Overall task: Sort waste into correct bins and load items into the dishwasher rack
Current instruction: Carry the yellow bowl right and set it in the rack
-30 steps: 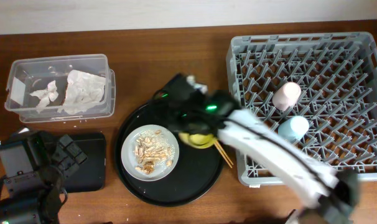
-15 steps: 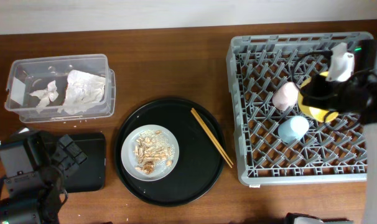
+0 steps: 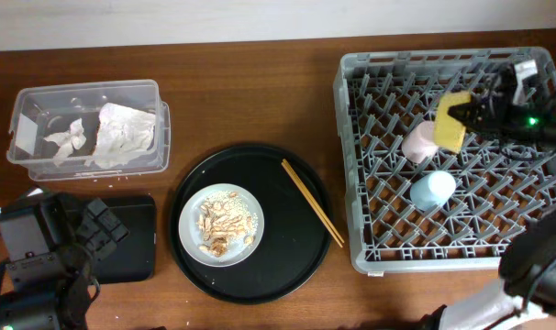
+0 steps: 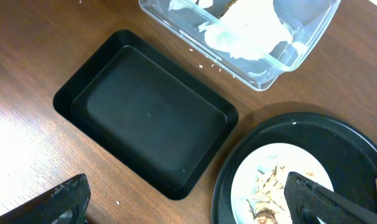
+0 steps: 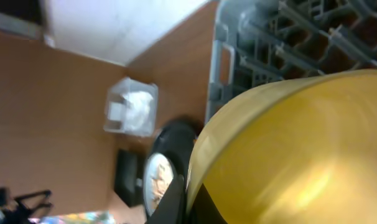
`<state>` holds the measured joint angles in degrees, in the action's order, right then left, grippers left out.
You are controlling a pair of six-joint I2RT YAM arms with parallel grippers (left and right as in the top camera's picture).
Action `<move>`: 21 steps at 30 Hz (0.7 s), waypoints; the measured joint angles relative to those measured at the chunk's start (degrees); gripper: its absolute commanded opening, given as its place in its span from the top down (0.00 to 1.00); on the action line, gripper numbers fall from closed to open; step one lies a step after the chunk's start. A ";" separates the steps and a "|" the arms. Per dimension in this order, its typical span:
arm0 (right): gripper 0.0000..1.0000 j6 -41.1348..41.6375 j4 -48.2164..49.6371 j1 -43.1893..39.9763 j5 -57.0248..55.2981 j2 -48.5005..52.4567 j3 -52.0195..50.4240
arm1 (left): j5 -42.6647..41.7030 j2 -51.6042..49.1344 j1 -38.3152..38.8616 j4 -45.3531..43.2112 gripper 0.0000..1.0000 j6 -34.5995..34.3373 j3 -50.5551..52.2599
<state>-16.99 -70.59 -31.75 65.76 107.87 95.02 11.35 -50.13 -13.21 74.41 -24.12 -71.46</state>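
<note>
My right gripper (image 3: 468, 115) is shut on the yellow bowl (image 3: 451, 121), tipped on edge over the grey dishwasher rack (image 3: 370, 73), beside the pink cup (image 3: 419, 141). The bowl (image 5: 300, 149) fills the lower right of the right wrist view. The light-blue cup (image 3: 431, 190) stands in the rack. The white-grey plate (image 3: 221, 224) holds beige food scraps (image 3: 223, 222) on the round black tray (image 3: 287, 266); chopsticks (image 3: 312, 202) lie beside it. White napkins (image 3: 122, 135) lie in the clear tub (image 3: 39, 103). The shallow black tray (image 4: 145, 112) is empty. My left gripper (image 4: 188, 202) is open above the table near it.
The round black tray sits between the bins and the rack. The table's front edge is near my left arm (image 3: 39, 257). The rack's pegs stand close around the cups.
My right arm has carried the yellow bowl from the round black tray to the rack and tipped it on edge near the pink cup. The left arm has not moved.
</note>
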 measured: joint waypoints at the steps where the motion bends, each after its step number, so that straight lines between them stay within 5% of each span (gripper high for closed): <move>1: 0.96 -0.48 0.66 -1.20 2.86 1.68 0.00 | 0.02 0.00 0.00 0.02 0.01 0.00 0.00; 7: 0.96 -1.46 3.96 -5.07 13.81 6.58 0.00 | 0.02 0.00 0.00 0.02 0.01 0.00 0.00; 21: 0.94 2.27 3.21 -8.63 10.19 11.13 0.02 | 0.02 0.00 0.00 0.00 0.01 0.00 0.00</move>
<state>-14.72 -67.37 -40.38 75.94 119.00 95.04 11.38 -50.13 -13.21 74.41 -24.12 -71.46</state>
